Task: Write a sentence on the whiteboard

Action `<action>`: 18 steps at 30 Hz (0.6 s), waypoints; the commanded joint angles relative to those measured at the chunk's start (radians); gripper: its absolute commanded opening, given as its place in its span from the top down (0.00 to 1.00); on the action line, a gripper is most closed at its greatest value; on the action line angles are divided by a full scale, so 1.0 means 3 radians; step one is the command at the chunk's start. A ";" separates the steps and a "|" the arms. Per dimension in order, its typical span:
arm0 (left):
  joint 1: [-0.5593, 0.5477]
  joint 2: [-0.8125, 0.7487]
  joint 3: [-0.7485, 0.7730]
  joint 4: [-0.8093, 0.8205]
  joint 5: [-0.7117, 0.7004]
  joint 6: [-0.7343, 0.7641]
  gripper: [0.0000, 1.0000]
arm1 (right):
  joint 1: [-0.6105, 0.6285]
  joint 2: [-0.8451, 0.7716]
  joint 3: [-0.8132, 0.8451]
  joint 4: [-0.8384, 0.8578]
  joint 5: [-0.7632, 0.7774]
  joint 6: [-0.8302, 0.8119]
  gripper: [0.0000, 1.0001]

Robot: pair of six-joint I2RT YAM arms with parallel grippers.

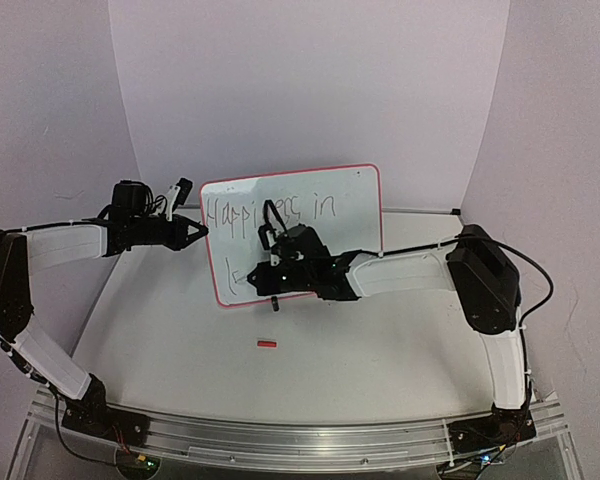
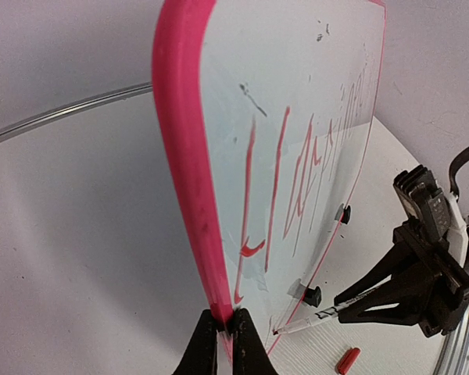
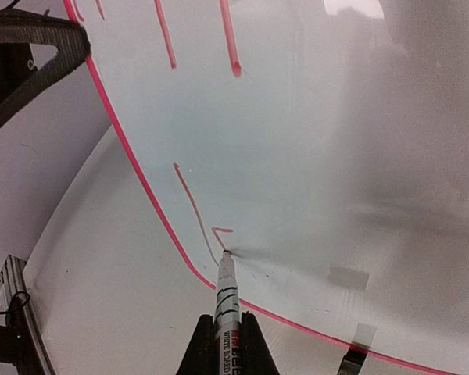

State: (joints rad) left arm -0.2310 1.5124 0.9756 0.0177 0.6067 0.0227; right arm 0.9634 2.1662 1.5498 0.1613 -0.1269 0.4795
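Judging by the sentence (image 1: 270, 210), with its second line barely begun, much is left; the whiteboard (image 1: 355, 225) is clamped by the left tool (image 2: 225, 332), the marker (image 3: 226, 285) by the right tool (image 3: 227, 324).

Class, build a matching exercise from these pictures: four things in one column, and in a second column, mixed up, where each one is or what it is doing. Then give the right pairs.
Things
1. left tool
2. right tool
3. red cap
4. marker

Places and states
A. lies on the table in front of the whiteboard
B. tip against the whiteboard's lower left area
C. shut on the whiteboard's red frame
D. shut on the marker

Pairs: 1-C, 2-D, 3-A, 4-B
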 commanded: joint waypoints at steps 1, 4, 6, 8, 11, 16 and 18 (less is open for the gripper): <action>0.0000 -0.0084 0.0036 0.0012 -0.0113 0.0152 1.00 | -0.0023 0.0007 -0.0086 -0.0042 0.0053 0.0010 1.00; -0.0001 -0.0082 0.0040 0.0007 -0.0115 0.0149 1.00 | -0.0025 -0.0028 -0.0056 -0.0042 0.0120 -0.0018 1.00; 0.0001 -0.0086 0.0041 0.0003 -0.0115 0.0149 1.00 | -0.0025 -0.0055 -0.0032 -0.0042 0.0171 -0.0033 1.00; 0.0002 -0.0086 0.0035 0.0002 -0.0112 0.0151 1.00 | -0.0023 -0.0089 -0.0004 -0.0042 0.0228 -0.0059 1.00; -0.0001 -0.0086 0.0036 0.0002 -0.0113 0.0150 1.00 | -0.0025 -0.0138 0.0042 -0.0038 0.0304 -0.0098 1.00; -0.0001 -0.0084 0.0034 0.0007 -0.0115 0.0149 1.00 | -0.0030 -0.0197 0.0091 -0.0031 0.0359 -0.0141 1.00; 0.0003 -0.0085 0.0035 0.0007 -0.0115 0.0149 1.00 | -0.0033 -0.0217 0.0098 -0.0023 0.0365 -0.0146 1.00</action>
State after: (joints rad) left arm -0.2310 1.5124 0.9756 0.0181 0.6064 0.0227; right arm 0.9657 2.1651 1.5324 0.1407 -0.1106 0.4574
